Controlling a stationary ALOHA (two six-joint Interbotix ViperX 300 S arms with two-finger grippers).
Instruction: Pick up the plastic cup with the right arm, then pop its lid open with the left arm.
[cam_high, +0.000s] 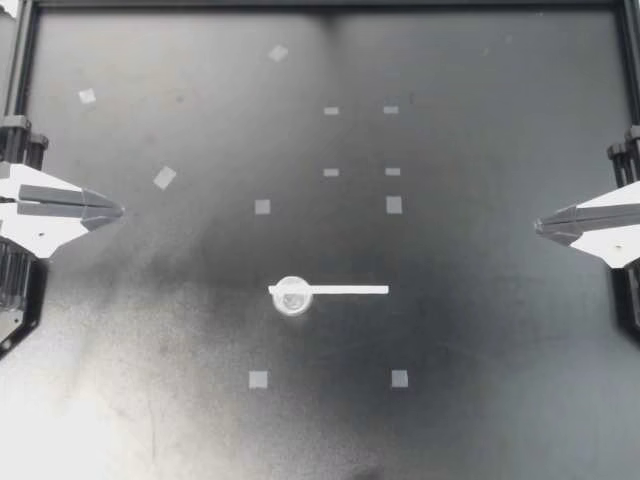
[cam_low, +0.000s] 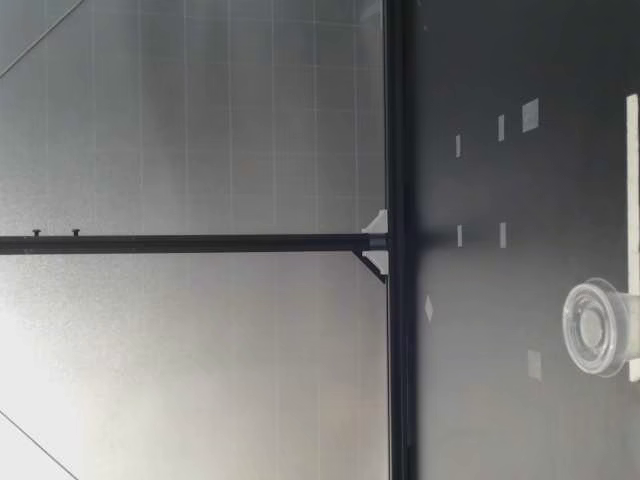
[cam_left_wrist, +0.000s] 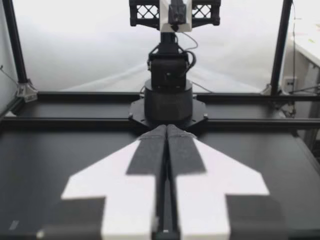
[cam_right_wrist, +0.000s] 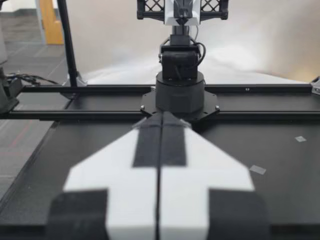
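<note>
A small clear round cup (cam_high: 292, 297) sits on the black table near its middle, with a flat white stick (cam_high: 335, 290) lying under its base and reaching toward the right. The low view shows the same cup (cam_low: 596, 327) and stick (cam_low: 632, 180) near the camera. My left gripper (cam_high: 117, 210) rests at the table's left edge, shut and empty, far from the cup. My right gripper (cam_high: 539, 226) rests at the right edge, also shut and empty. Each wrist view shows its own fingers (cam_left_wrist: 167, 150) (cam_right_wrist: 161, 145) pressed together, facing the other arm's base.
Small pale tape squares (cam_high: 262, 207) are scattered over the black table (cam_high: 480, 380). A black frame rail (cam_high: 320, 5) runs along the far edge, with posts at the sides. Bare table lies between each gripper and the cup.
</note>
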